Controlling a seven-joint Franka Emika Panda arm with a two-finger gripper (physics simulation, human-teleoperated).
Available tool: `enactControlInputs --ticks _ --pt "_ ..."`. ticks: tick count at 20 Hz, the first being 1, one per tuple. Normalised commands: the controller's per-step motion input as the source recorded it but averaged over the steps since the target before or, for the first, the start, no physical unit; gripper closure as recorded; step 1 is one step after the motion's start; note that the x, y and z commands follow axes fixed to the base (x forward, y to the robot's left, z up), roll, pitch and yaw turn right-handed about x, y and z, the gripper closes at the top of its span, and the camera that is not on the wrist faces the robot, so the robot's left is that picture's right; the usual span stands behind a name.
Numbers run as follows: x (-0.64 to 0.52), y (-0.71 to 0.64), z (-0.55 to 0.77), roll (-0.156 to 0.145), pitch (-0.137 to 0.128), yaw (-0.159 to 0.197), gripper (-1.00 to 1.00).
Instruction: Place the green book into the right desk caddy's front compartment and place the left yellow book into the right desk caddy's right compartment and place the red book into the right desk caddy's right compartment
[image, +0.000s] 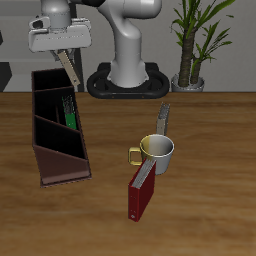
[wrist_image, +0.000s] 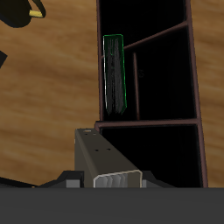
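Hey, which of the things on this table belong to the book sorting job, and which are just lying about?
Part of the job: right desk caddy; green book, already in it; held yellow book, above the caddy; red book, standing on the table.

Probably just lying about: mug; second yellow book behind the mug; potted plant.

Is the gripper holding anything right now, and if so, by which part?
Yes: the gripper holds a thin yellowish book by its upper end, hanging tilted above the desk caddy. The green book already stands inside the caddy.
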Motion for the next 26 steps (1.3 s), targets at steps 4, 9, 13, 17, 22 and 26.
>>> enactControlInputs --ticks 4,9,13,17,22,26 --pt "-0.05 -0.44 0.03 -0.009 0.029 0.010 1.00" --pt "-0.04 -0.25 0.13 -0.027 -0.015 -0.027 1.00" --pt "-0.53 0.10 0.35 0.061 -0.092 0.032 1.00" --pt "-0.14 -0.03 0.27 -0.036 -0.037 0.029 1.00" --pt "-0.06 -0.19 0.36 -0.047 -0.035 0.001 1.00" --pt "0.10 -0.23 0.26 -0.076 -0.023 0.008 1.00"
